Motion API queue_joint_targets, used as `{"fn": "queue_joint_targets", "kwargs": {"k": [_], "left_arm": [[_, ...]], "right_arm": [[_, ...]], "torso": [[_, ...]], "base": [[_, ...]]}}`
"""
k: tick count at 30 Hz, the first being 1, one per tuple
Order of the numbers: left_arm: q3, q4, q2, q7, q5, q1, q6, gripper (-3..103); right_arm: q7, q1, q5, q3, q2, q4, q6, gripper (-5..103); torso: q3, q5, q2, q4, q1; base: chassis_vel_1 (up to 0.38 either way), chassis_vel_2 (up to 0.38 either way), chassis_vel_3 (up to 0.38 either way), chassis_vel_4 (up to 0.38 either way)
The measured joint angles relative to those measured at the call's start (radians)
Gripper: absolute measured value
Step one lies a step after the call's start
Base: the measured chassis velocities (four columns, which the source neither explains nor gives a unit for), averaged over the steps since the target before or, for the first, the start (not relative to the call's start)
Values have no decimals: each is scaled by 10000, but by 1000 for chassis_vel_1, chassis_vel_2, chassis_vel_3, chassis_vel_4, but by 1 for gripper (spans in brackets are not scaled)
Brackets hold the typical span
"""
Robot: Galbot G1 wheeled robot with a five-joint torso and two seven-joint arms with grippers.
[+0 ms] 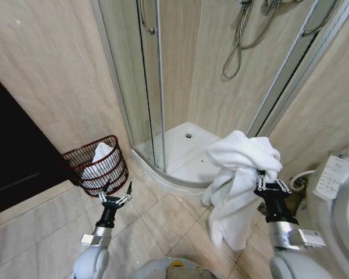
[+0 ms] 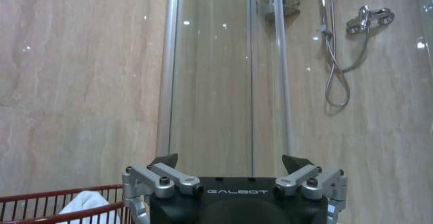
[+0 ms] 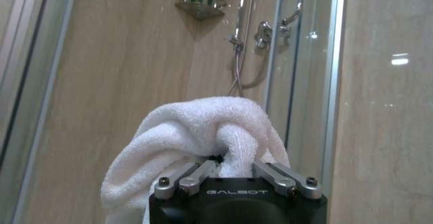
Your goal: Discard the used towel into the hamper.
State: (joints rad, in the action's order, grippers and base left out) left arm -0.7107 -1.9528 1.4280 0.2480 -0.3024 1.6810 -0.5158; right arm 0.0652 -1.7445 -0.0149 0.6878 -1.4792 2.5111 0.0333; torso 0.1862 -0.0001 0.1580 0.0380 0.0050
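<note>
Right hand (image 1: 270, 185) gripping a white towel (image 1: 239, 180) in the air; hamper (image 1: 96, 164) sitting on the floor to the left.

The right hand's fingers are pinching together on a bunched fold of the towel, which is hanging with its long axis vertical, its loose end pointing down toward the tiled floor (image 1: 157, 224) in front of the shower tray (image 1: 189, 152). The hamper is standing upright against the wall, well apart from the towel, and seemingly holding another white cloth (image 1: 100, 157). The left hand (image 1: 115, 192) is hovering just in front of the hamper, fingers spread apart and holding nothing.
</note>
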Motion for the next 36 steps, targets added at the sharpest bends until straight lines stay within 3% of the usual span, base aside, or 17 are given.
{"fn": "queue_joint_targets", "kwargs": {"k": [17,36], "left_arm": [[-107,1,95,247,-177,37,29,100],[-87,63,128,396,2,-159,317,100]], "right_arm": [[769,106,964,-1513,339,-121,265,12],[819,49,1636,-2458,327,-316,13,12]], "torso": [[0,1,0,-1,0],[0,1,0,0,1]], "base": [[4,2,-2,0],[87,86,30,26]]}}
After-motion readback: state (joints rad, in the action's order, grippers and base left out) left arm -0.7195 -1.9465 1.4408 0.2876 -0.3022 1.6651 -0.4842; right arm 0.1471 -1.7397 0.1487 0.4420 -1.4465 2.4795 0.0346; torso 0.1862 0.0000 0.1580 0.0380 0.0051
